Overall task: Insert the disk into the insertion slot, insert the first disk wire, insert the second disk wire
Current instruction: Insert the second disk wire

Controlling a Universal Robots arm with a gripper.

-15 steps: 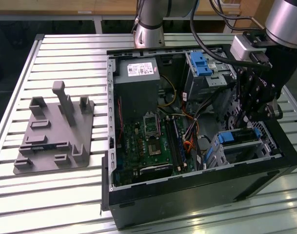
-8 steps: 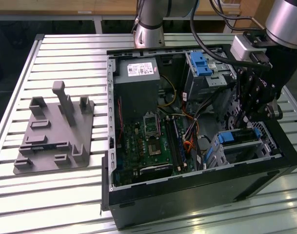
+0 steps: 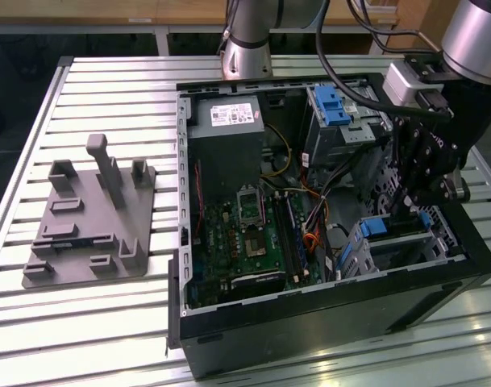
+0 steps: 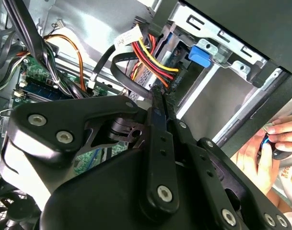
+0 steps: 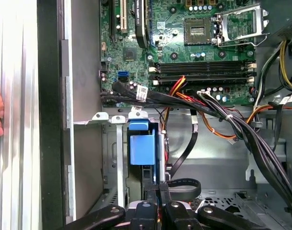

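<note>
Claw (image 5: 158, 189): fingers nearly closed, most likely with something thin between them, lowered inside the computer case (image 3: 229, 339).
Disk (image 5: 142, 149): seated in its slot (image 5: 114, 158), just beside the claw.
Table (image 3: 108, 81): carries the case.

The open computer case (image 3: 326, 322) lies on the tabletop (image 3: 116, 72). A fixture plate (image 3: 88, 222) sits beside it, on the exterior view's left. The motherboard (image 3: 253, 238) lies inside the case (the hand (image 3: 412, 211) hangs in too, at the exterior view's right).

Slatted metal table (image 3: 108, 89) with computer case (image 3: 326, 322), grey fixture (image 3: 92, 218)
</note>
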